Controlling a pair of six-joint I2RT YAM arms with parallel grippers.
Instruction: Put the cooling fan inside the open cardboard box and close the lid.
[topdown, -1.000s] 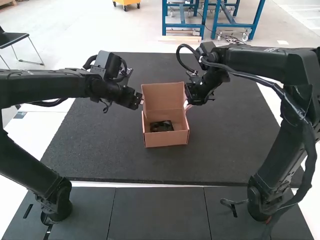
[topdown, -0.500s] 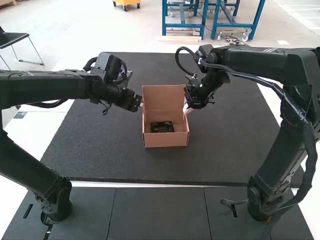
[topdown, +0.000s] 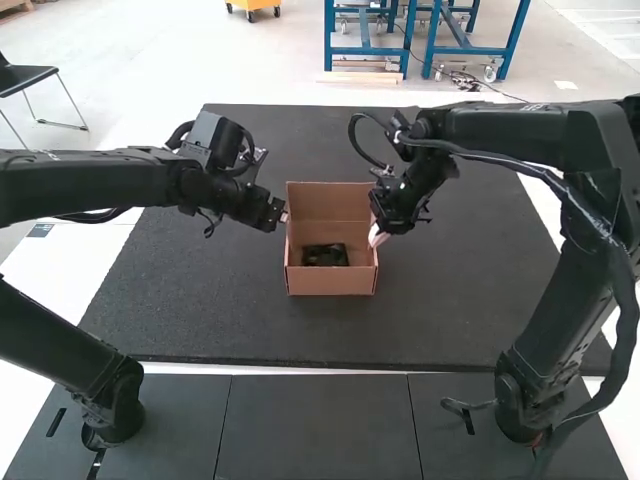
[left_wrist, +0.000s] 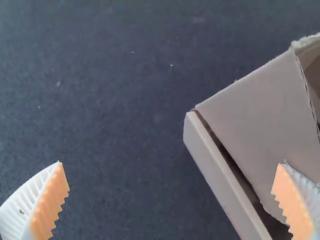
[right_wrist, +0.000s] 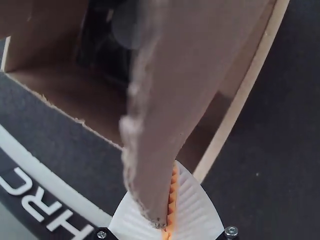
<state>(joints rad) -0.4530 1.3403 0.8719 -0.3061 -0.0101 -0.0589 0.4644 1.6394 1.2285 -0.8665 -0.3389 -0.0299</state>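
The cardboard box (topdown: 330, 272) sits in the middle of the dark mat (topdown: 200, 290) that covers the tabletop (topdown: 50, 270). Its top is open, and the cooling fan (topdown: 325, 254) lies on the box floor inside. The lid (topdown: 328, 198) stands up from the rear wall, not yet folded over.

The left end effector (topdown: 276, 213) is at the box's left rear corner and is released. In the left wrist view its ribbed fingers (left_wrist: 45, 207) are spread wide, one over bare mat and the other past a cardboard panel (left_wrist: 255, 130) at the box's corner (whether that finger touches the cardboard cannot be told).

The right end effector (topdown: 377, 234) is at the box's right wall, clenched on the right side flap (right_wrist: 175, 100). In the right wrist view the flap's ragged edge runs down between the white fingers (right_wrist: 197, 202), and the fan's dark housing shows inside the box beyond it.
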